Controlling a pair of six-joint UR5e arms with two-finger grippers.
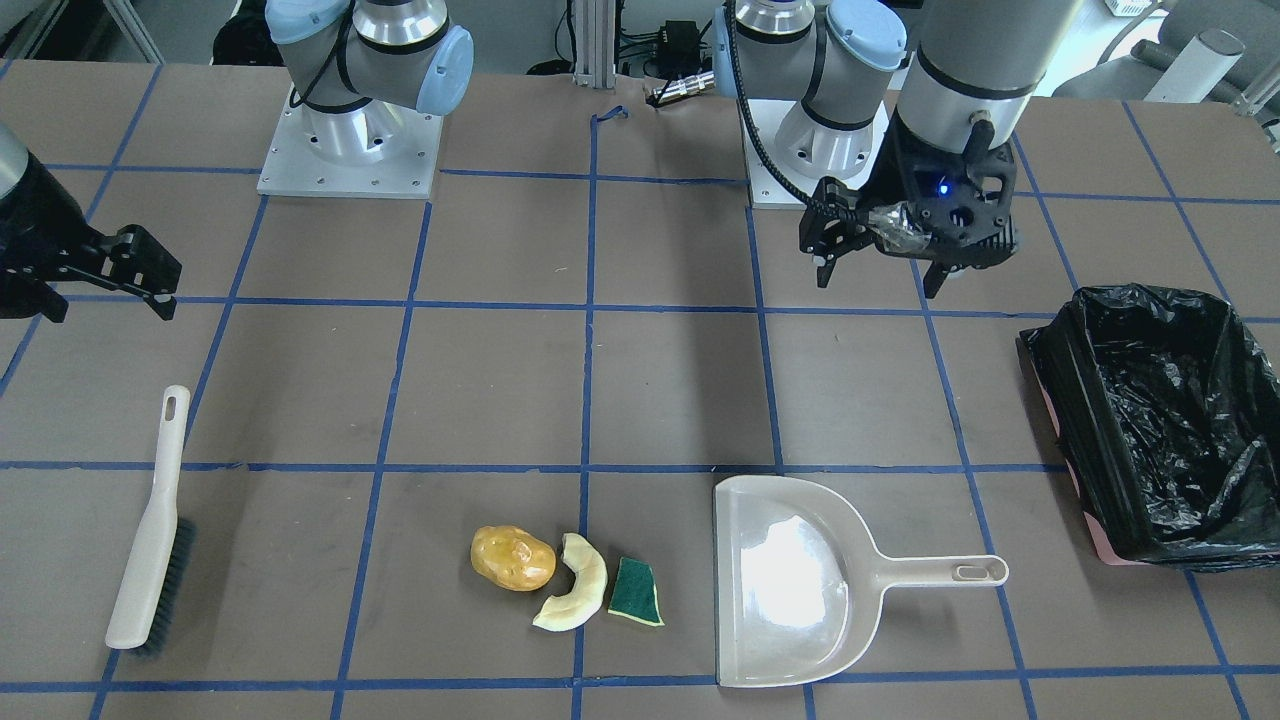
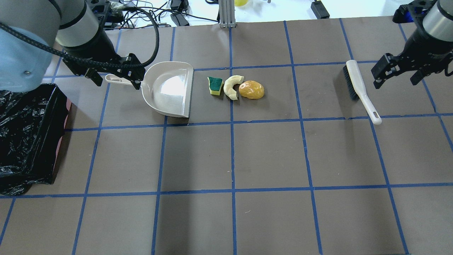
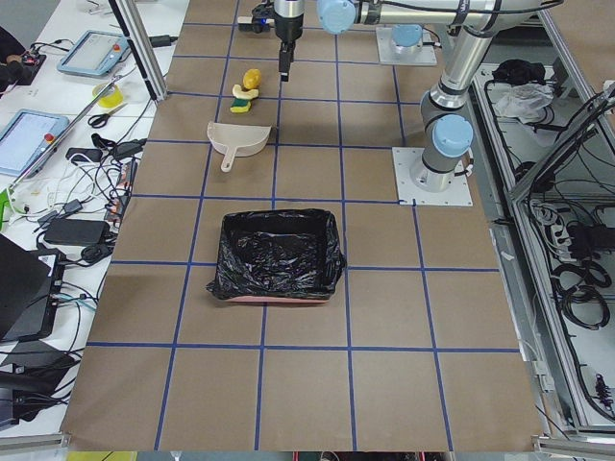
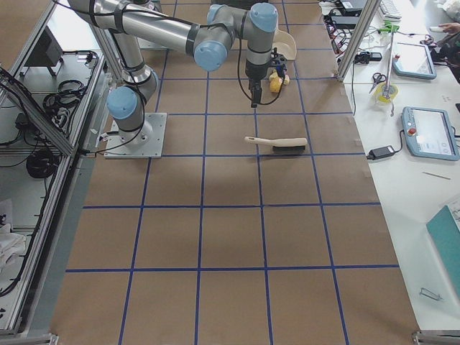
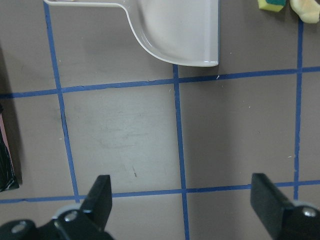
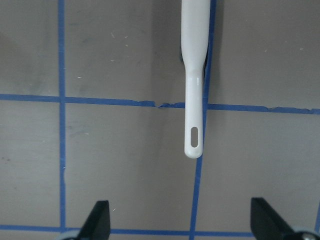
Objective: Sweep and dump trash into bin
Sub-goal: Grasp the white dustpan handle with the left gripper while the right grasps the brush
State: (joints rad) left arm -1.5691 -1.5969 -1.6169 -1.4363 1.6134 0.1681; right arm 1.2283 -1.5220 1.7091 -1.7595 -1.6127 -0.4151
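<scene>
The trash lies in a row: a golden potato lump (image 1: 512,558), a pale wedge slice (image 1: 578,598) and a green-and-yellow sponge piece (image 1: 636,591), just beside the open mouth of the beige dustpan (image 1: 790,580). The black-lined bin (image 1: 1160,420) stands at the table's end on my left side. My left gripper (image 2: 116,82) is open and empty, hovering high over the table. My right gripper (image 2: 395,82) is open and empty, high above the table. In the right wrist view the brush handle (image 6: 194,100) lies ahead of the open fingers.
Blue tape lines grid the brown table. The two arm bases (image 1: 350,150) stand on metal plates at the robot's edge. Cables and a metal post (image 2: 225,14) sit along the far edge. The bin's corner (image 5: 5,165) shows at the left wrist view's left edge.
</scene>
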